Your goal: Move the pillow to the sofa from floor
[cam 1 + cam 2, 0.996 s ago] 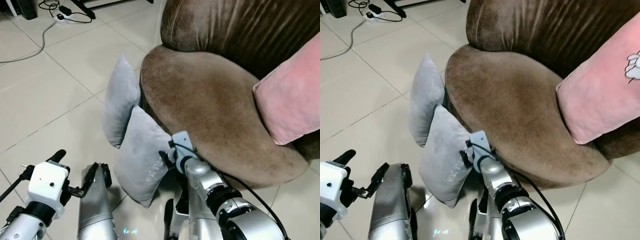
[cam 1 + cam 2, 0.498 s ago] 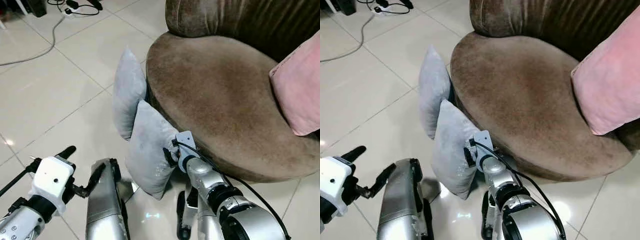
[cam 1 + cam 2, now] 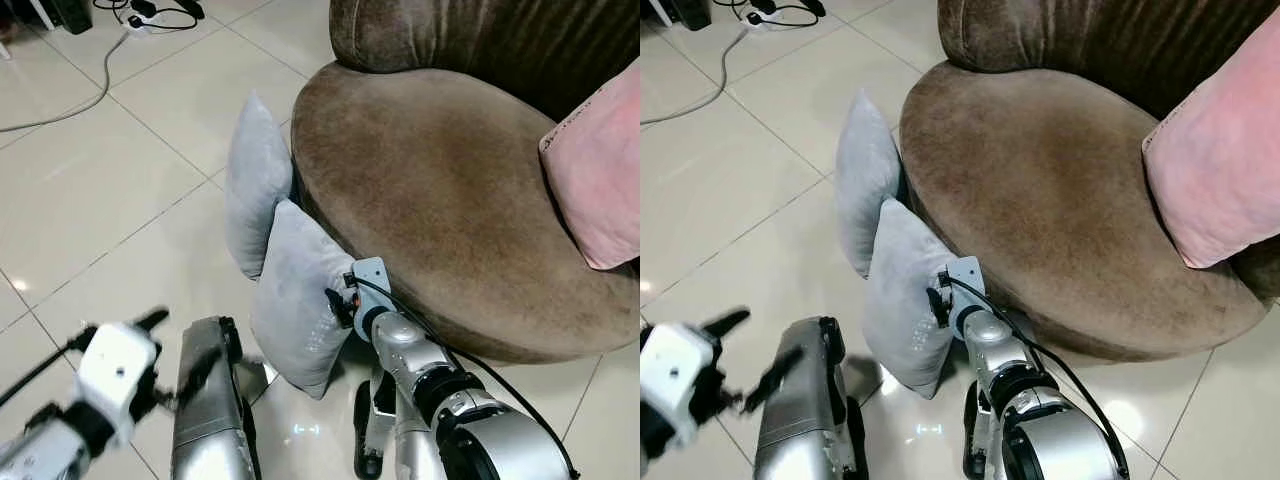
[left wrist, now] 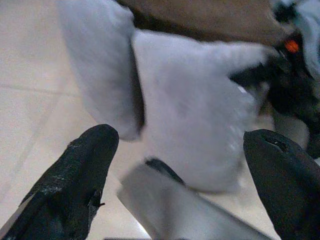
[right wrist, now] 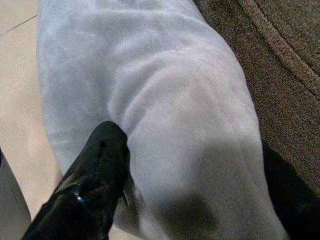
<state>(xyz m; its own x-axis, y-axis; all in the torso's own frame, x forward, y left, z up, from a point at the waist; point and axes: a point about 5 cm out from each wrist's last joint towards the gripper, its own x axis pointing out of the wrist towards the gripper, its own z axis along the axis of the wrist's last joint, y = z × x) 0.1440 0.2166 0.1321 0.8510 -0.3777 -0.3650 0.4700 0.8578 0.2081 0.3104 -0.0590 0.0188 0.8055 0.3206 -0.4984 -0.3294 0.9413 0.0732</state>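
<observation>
Near grey pillow (image 3: 295,300) is standing on the floor (image 3: 110,200), leaning against the sofa (image 3: 440,190) front edge; right gripper (image 5: 190,165) is pinching it. Left gripper (image 4: 180,165) is hovering spread, blurred.

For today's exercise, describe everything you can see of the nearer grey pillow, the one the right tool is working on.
The nearer grey pillow is a plump, soft cushion in pale grey, plush-looking fabric with pointed corners. It stands on edge on the tiled floor, leaning against the front of the brown sofa. A second grey pillow stands just beyond it, touching it. The right tool straddles its upper edge, one black finger pressed into the fabric. The left tool hovers open, short of it.
</observation>
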